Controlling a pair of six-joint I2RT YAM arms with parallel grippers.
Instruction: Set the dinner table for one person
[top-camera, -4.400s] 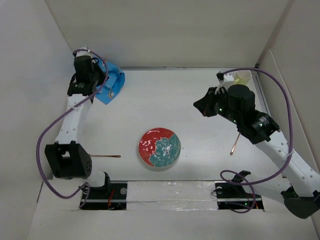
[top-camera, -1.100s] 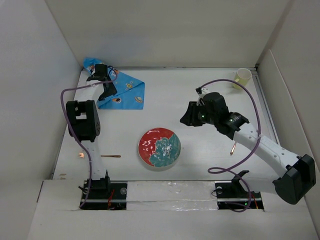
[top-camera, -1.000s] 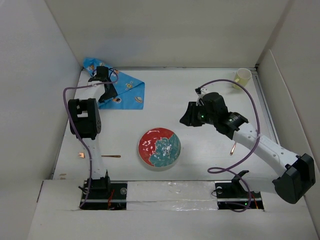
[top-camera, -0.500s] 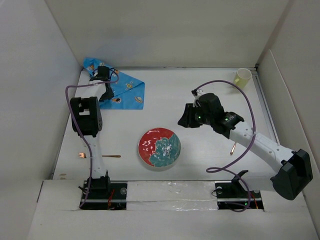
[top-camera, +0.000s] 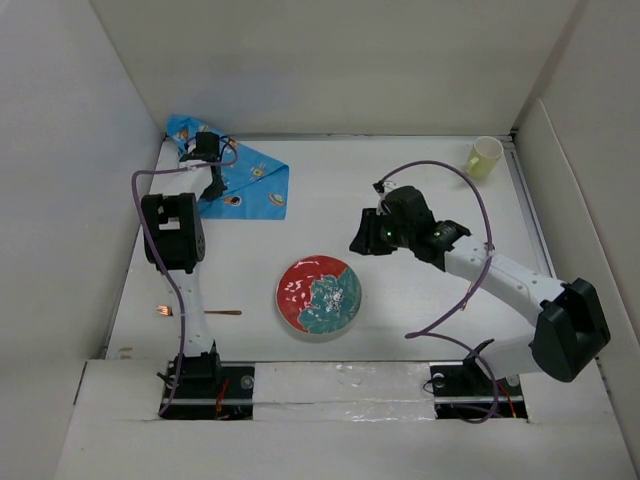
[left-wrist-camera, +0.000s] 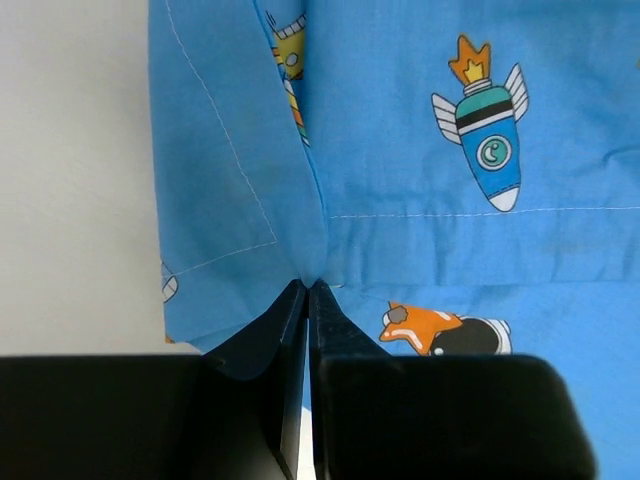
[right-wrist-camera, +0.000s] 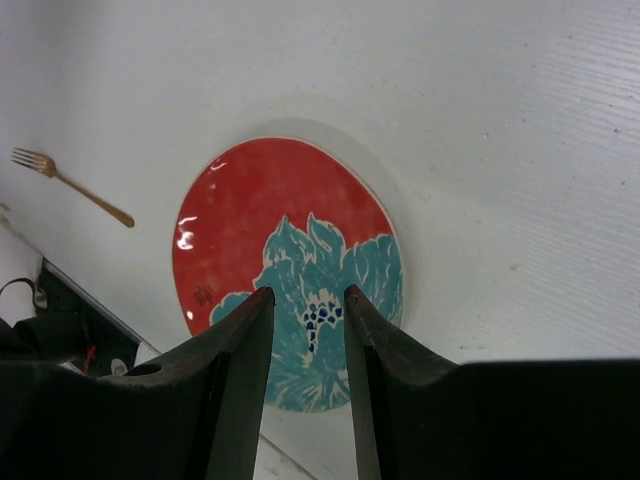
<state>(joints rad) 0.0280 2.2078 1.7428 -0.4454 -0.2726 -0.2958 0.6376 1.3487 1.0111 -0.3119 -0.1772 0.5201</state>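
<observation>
Job now, I think: laying the blue mat (left-wrist-camera: 450, 230). Left pincer (left-wrist-camera: 307, 285) is shut on a fold of it at the far left corner of the counter (top-camera: 400, 180). Right pincer (right-wrist-camera: 305, 295) hangs open and empty just beyond the plate (right-wrist-camera: 250, 200). Next, pull the mat nearer.

Plainly a robotics lab test cell, dressed up as a dining setting. Boxed in on three sides by tall bare white panels (top-camera: 330, 70) around a plain white dinner table (top-camera: 400, 180). Fitted with a left arm (top-camera: 172, 232) and a right arm (top-camera: 500, 275), white and black, bolted at the near edge on black mounts (top-camera: 205, 382) beside a shiny strip of tape (top-camera: 340, 385). Strung with loose purple cables (top-camera: 440, 164) looping through the open air. Furnished with a few props: a red and teal plate (top-camera: 319, 296), a fork (top-camera: 195, 312), a pale yellow cup (top-camera: 484, 157) in the far right corner, a blue rocket-print cloth (top-camera: 250, 180) at the far left. Filmed from overhead and from both wrists.
</observation>
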